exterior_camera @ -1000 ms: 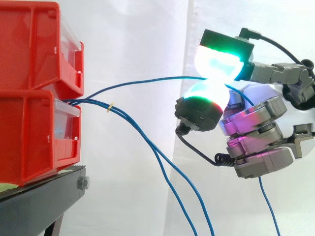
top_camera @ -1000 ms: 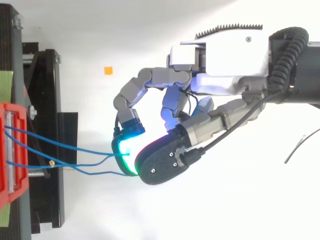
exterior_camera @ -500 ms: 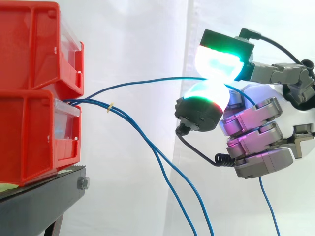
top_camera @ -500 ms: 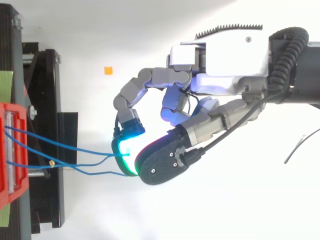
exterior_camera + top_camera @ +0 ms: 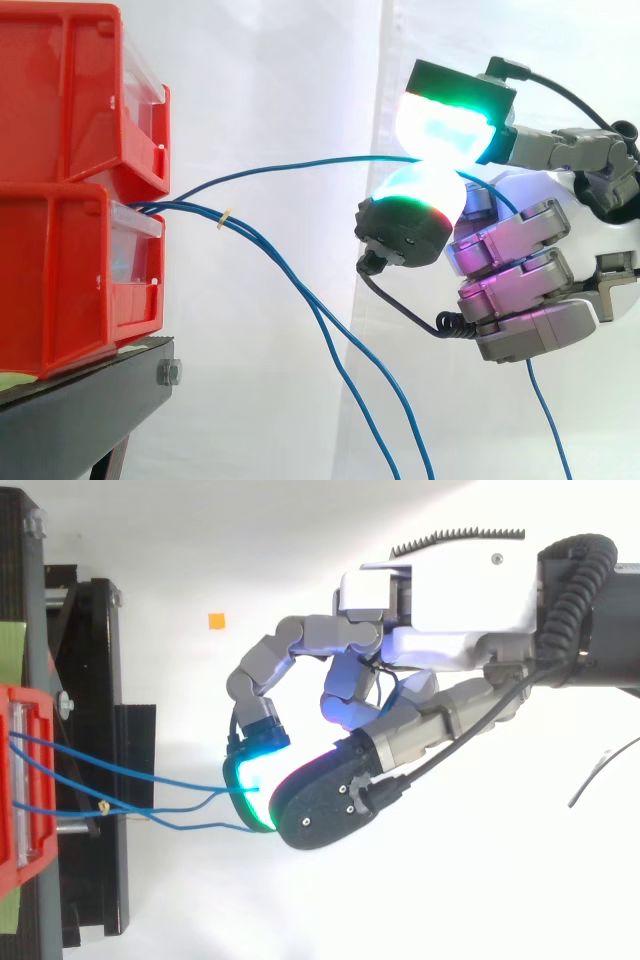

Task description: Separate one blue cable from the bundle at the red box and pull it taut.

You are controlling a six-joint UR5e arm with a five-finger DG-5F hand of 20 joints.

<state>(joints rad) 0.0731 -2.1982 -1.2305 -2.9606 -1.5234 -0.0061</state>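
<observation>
Two red bins are stacked on a black stand at the left. From the lower bin's front a bundle of blue cables comes out, tied by a small yellow band. One blue cable rises away from the bundle in a shallow arc to my hand, which pinches it between two green-glowing fingertips. Past the pinch it hangs down behind the hand. Two other cables sag toward the bottom edge. From above, the hand is right of the red bin.
A white curtain stands behind everything. The black stand runs along the left edge in the top view. A small orange marker lies on the white floor. Open room lies below and right of the hand.
</observation>
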